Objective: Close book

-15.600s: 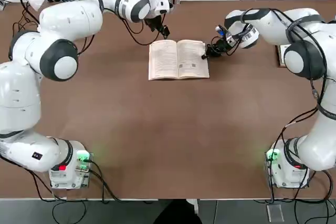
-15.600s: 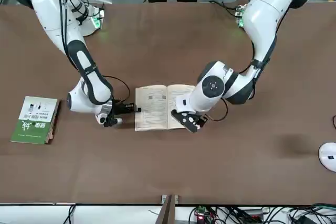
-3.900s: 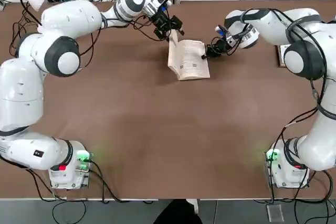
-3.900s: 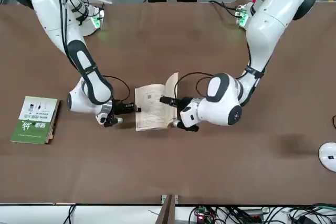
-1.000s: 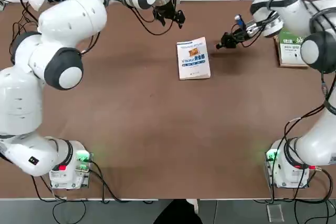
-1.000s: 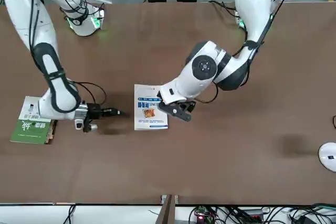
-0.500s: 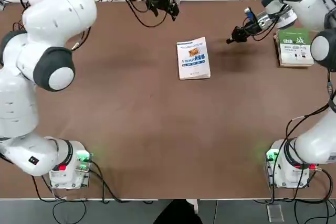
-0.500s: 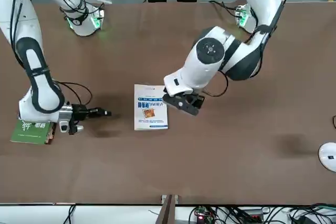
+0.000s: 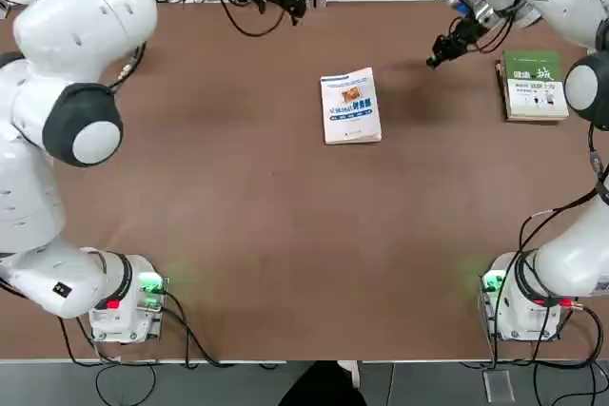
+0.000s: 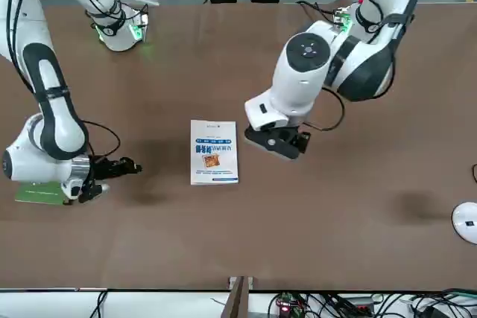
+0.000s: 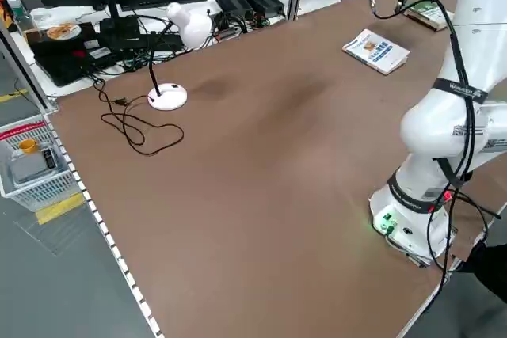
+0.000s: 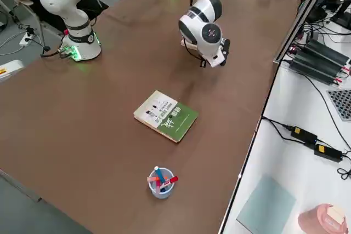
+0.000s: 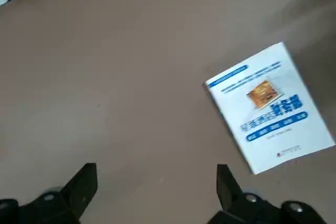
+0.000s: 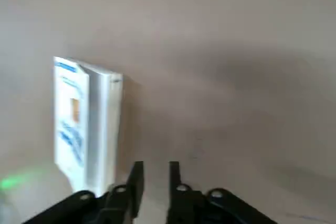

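Book: one book point(image 9: 351, 106) is lying closed, cover up, in the middle of the far half of the tabletop point(image 9: 285, 235), touching no gripper.
Other book: one green-and-white book point(image 9: 534, 85) is lying to its right.
Left gripper point(image 13: 156, 179): jaws are standing wide apart, holding nothing, above the tabletop.
Right gripper point(image 14: 155, 178): jaws are standing slightly apart, holding nothing, between the two books.
Cup: one pen cup point(image 12: 160, 182) is standing near the right edge.

Two glossy white arms with dark grey joint caps, black jaws, trailing black cables, green-lit bases.
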Controlling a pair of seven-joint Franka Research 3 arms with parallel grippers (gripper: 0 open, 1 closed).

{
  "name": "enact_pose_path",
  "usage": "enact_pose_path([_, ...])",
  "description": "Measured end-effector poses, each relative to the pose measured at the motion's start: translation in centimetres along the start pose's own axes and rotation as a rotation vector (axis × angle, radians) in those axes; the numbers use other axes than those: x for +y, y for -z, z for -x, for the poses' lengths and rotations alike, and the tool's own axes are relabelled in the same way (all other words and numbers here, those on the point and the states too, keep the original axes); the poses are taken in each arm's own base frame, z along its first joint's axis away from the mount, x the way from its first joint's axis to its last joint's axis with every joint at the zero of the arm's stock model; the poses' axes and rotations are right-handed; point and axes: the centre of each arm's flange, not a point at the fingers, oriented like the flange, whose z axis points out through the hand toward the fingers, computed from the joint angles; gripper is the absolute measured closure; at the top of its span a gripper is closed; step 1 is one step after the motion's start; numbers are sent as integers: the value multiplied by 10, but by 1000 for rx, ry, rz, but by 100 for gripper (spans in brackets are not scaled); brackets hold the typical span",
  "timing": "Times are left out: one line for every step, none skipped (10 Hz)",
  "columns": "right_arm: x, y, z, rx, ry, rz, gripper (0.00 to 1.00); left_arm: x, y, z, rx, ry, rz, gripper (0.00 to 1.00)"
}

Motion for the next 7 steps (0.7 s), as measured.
enact_pose_path([-3, 11, -5, -5, 8, 53, 55, -15, 4, 1, -17, 16, -7, 0])
enact_pose_path([-4, 18, -9, -11, 17, 97, 44, -30, 7, 3, -35, 30, -12, 0])
enact_pose_path([-4, 23, -10, -19, 30, 135, 34, -42, 10, 5, -52, 45, -17, 0])
enact_pose_path([-3, 27, -11, -27, 42, 170, 25, -52, 13, 7, -61, 57, -20, 0])
enact_pose_path([-1, 31, -12, -34, 56, 204, 18, -60, 16, 8, -65, 69, -22, 0])
enact_pose_path([2, 37, -13, -40, 73, 246, 4, -68, 18, 10, -68, 80, -24, 0])
enact_pose_path([4, 45, -16, -44, 94, 294, 0, -79, 21, 12, -68, 95, -26, 0])
